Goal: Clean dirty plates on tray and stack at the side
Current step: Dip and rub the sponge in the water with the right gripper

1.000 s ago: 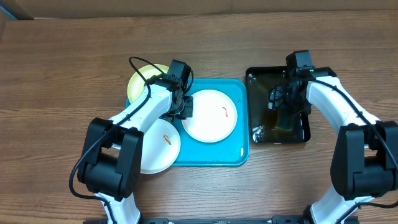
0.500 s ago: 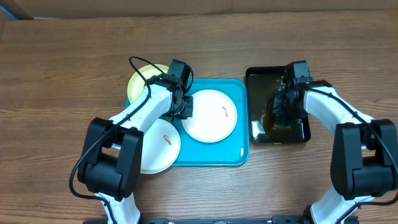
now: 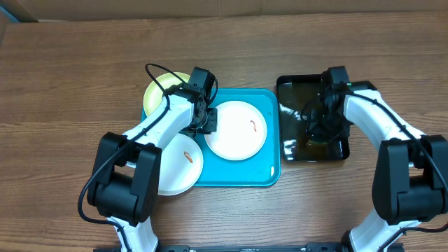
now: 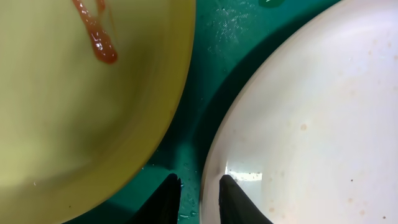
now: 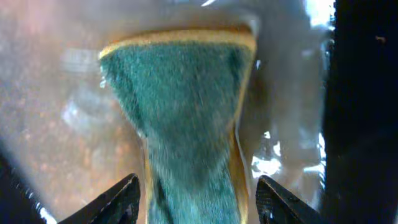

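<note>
- Left gripper (image 4: 204, 200): fingers a narrow gap apart, astride the rim of the middle white plate (image 4: 311, 124). Neither finger is seen pressing on the rim.
- Just beside that rim lies the yellow-green plate (image 4: 74, 112), bearing a red-orange smear (image 4: 99, 46). A wet strip of the tray (image 4: 193, 93) shows between the two plates.
- Right gripper (image 5: 200, 202): fingers still open, closing around the sponge (image 5: 186, 112), green face and yellow edge, not yet gripped between them. Its far end sits in brownish liquid.
- From overhead, the right gripper works over the black tray (image 3: 294, 87), which stands just right of the turquoise tray.
- Middle white plate lies wholly inside the turquoise tray, with a small orange mark (image 3: 253, 126) on it.
- Second white plate (image 3: 178, 164), also marked orange, overhangs the tray's front-left corner.
- Yellow-green plate overhangs the back-left corner.
- Both trays rest on the wooden table (image 3: 70, 70).
</note>
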Robot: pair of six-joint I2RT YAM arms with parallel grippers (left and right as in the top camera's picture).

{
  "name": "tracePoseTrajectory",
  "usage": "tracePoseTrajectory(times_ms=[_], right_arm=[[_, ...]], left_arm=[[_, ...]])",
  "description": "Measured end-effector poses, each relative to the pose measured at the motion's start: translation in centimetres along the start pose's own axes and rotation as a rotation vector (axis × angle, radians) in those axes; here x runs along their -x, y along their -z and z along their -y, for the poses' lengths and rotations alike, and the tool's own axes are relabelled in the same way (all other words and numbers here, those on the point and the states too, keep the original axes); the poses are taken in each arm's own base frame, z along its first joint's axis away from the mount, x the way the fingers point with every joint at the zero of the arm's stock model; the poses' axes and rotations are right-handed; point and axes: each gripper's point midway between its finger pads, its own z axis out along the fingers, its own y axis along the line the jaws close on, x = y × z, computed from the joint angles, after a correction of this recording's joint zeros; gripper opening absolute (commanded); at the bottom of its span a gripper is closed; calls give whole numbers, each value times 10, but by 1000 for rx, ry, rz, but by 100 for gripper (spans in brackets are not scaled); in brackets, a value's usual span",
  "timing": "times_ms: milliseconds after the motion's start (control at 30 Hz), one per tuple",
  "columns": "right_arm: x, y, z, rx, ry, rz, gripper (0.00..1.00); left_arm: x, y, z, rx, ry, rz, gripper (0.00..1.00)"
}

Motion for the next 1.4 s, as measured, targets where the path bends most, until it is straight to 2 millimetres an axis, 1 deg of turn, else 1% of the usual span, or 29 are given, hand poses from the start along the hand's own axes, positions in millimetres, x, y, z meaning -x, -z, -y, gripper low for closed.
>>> tracePoseTrajectory(times_ms=[33,100,133,167,200,233,267,300,333,400,433,467,567,700,733,800,900,933,967,1000,1067,1100,1133,1200,1267,1300,1400], right_arm=[[-2,-4,0,6,-1,-2,58],[-6,-11,-2,23,7,-4,17],[-10,-14,-3,33,1,-12,10],[-11,-15,-3,35,0,-17,10],[-12,-15,-4,42,0,-23,17],[-13,-15,-4,42,-3,-26,27],[-15,-15,-5,46,-1,-35,34],[-18,-13,-4,45,6,-51,36],[-22,-10,-4,44,7,-72,46],[-24,-5,-5,45,12,-91,70],[-20,-1,-6,48,21,-82,79],[-13,2,-8,53,29,-62,85],[5,8,-10,50,46,2,87],[10,7,-6,27,49,27,87],[10,5,-6,24,49,32,88],[8,0,-5,24,47,33,100],[-1,-12,-3,28,53,20,100],[-2,-13,-3,26,54,20,100],[-2,-13,-4,33,53,23,97],[-2,-13,-4,37,55,22,80],[-5,-13,-5,41,55,13,30],[-7,-12,-4,40,55,2,12],[-11,-12,-4,42,54,-19,4],[-20,-8,-4,39,51,-66,4],[-21,2,-5,38,45,-96,4],[-19,8,-6,39,47,-98,4],[-2,30,-12,56,46,-64,4]], left_arm=[[0,0,0,0,0,0,24],[0,0,0,0,0,0,24],[0,0,0,0,0,0,24],[0,0,0,0,0,0,25],[0,0,0,0,0,0,26],[0,0,0,0,0,0,27],[0,0,0,0,0,0,27],[0,0,0,0,0,0,27],[0,0,0,0,0,0,27],[0,0,0,0,0,0,27],[0,0,0,0,0,0,27],[0,0,0,0,0,0,27],[0,0,0,0,0,0,27],[0,0,0,0,0,0,28],[0,0,0,0,0,0,28],[0,0,0,0,0,0,27],[0,0,0,0,1,0,20],[0,0,0,0,0,0,17],[0,0,0,0,0,0,14],[0,0,0,0,1,0,13],[0,0,0,1,-2,0,12],[0,0,0,1,-3,0,12],[0,0,0,1,-3,-2,12],[-1,0,-1,2,-3,-5,15],[-1,0,-1,4,-5,-4,24],[-1,0,-1,5,-6,-4,27],[-1,0,-1,5,-6,-4,36]])
